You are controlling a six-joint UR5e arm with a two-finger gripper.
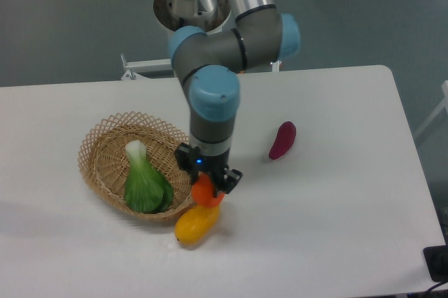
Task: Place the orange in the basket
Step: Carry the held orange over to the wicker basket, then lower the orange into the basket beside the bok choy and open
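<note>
Orange (206, 194) placement is not complete: you can see the fruit just outside the basket (98, 145), beside its near right rim and directly above the yellow-orange fruit (196, 223), which lies on the table (329, 214) against the basket's front edge. The gripper (208, 180) sits straight over the orange with its fingers down around the top of it; the jaws appear closed on the fruit, though the wrist hides the contact faces. You cannot tell whether the orange is lifted or resting on the yellow-orange fruit below it. Note that the basket already holds a green leafy vegetable (145, 182), lying across its right half; the left half shows bare weave. A dark purple-red piece (283, 140) lies well apart to the right and plays no role. Remaining steps, as judged here: carry the orange left over the basket, and release it there.
</note>
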